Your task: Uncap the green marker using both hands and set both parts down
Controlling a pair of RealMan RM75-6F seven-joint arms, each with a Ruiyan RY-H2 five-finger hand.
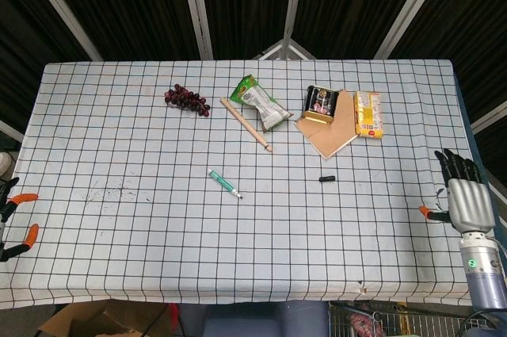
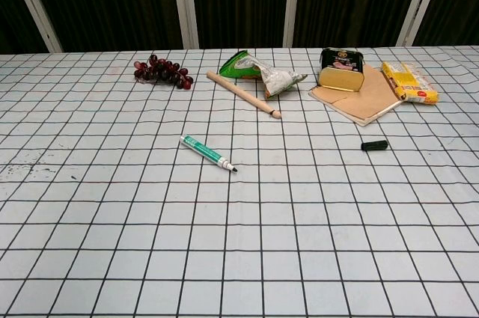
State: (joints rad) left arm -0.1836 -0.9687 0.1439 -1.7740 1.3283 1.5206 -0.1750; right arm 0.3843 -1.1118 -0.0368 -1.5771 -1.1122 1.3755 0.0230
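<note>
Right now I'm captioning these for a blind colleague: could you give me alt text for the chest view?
An uncapped green marker lies on a checked tablecloth, its dark cap lying apart to the right. Along the far side sit grapes, a wooden stick, a green packet, a tin on cardboard and a yellow box. No hand shows here.
</note>
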